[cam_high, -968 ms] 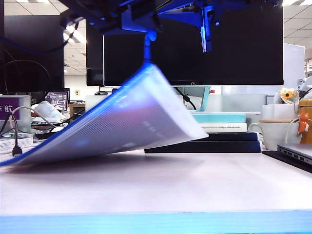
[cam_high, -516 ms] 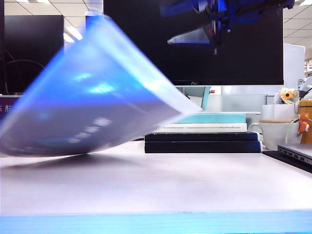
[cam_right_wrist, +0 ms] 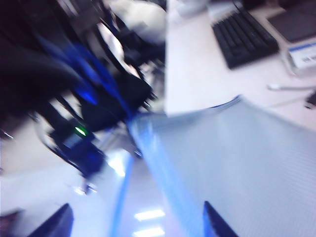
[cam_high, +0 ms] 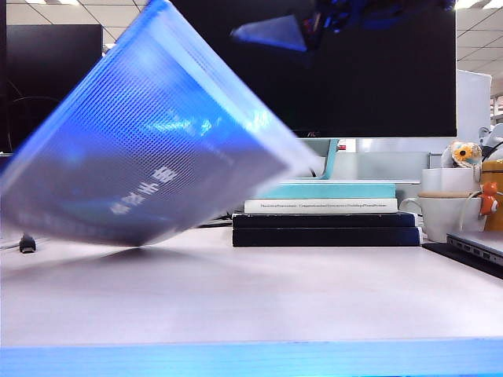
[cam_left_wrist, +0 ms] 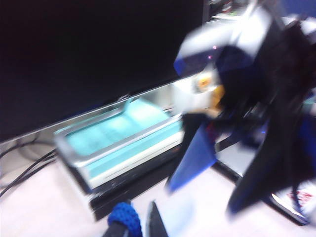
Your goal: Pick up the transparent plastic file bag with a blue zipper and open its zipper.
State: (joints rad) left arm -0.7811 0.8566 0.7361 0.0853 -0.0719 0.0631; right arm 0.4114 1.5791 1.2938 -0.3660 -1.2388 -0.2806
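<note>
Right gripper [cam_right_wrist: 133,224] jaws are spread wide, with the bag's edge between them; its two dark fingertips [cam_right_wrist: 52,224] are seen at the edge of the right wrist view, just beside the bag [cam_right_wrist: 237,163]. In the exterior view a blurred light-blue finger of this gripper [cam_high: 271,33] is seen high in front of the black monitor [cam_high: 377,78], above the books [cam_high: 326,216].

Left gripper [cam_left_wrist: 136,222] is closed narrow; in the left wrist view only its blue-wrapped tip [cam_left_wrist: 126,217] and a dark finger beside it are seen, and whether the bag is pinched there cannot be told.

In the exterior view the bag [cam_high: 157,149] is held up off the table [cam_high: 251,298], tilted steeply, to the left of the books, with one corner reaching over the book stack. Printed characters are shown upside down on its face. Blue zipper [cam_high: 86,86] is seen running along the upper left edge. A white mug [cam_high: 444,214] stands to the right of the books.
</note>
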